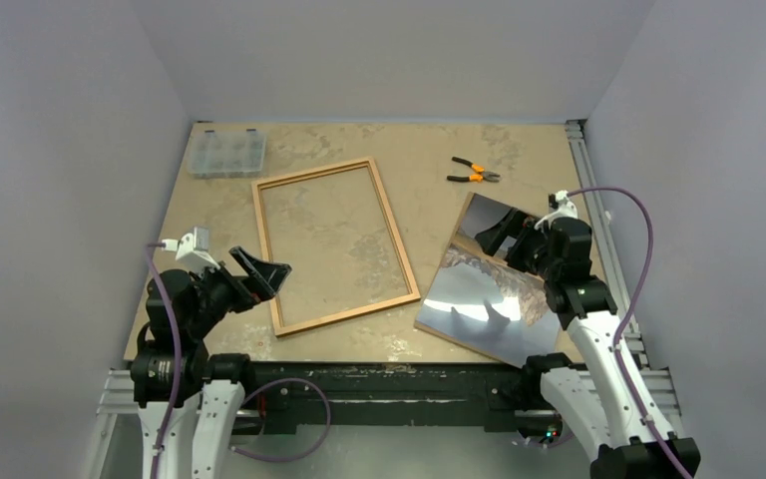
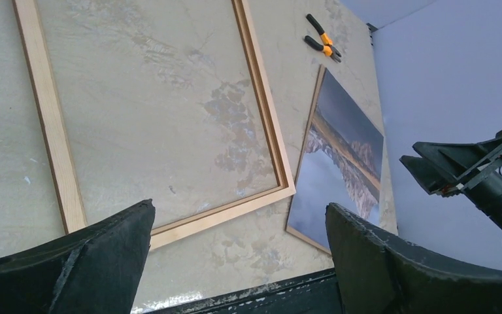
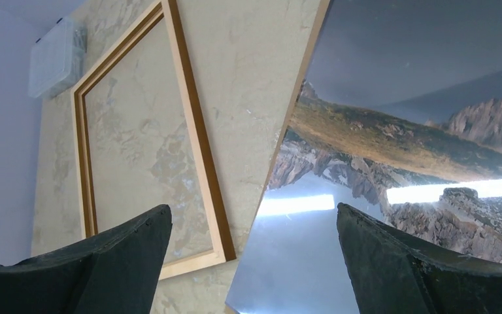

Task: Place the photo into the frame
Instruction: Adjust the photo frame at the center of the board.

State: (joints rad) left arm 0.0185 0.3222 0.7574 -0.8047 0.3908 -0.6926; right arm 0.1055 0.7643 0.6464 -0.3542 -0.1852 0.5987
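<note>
Left gripper (image 1: 264, 274) — jaws spread, empty, hovered by the frame's (image 1: 396, 235) near-left corner. Right gripper (image 1: 512, 239) — jaws spread, empty, hung over the photo (image 1: 479, 289), which lay face up just right of the frame, outside it.

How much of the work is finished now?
Done: nothing; the frame lies empty, the photo face up right of it, apart. In hand: nothing held; the left gripper and right gripper are open, the right one above the photo. Left: lift the photo and lay it inside the frame.
</note>
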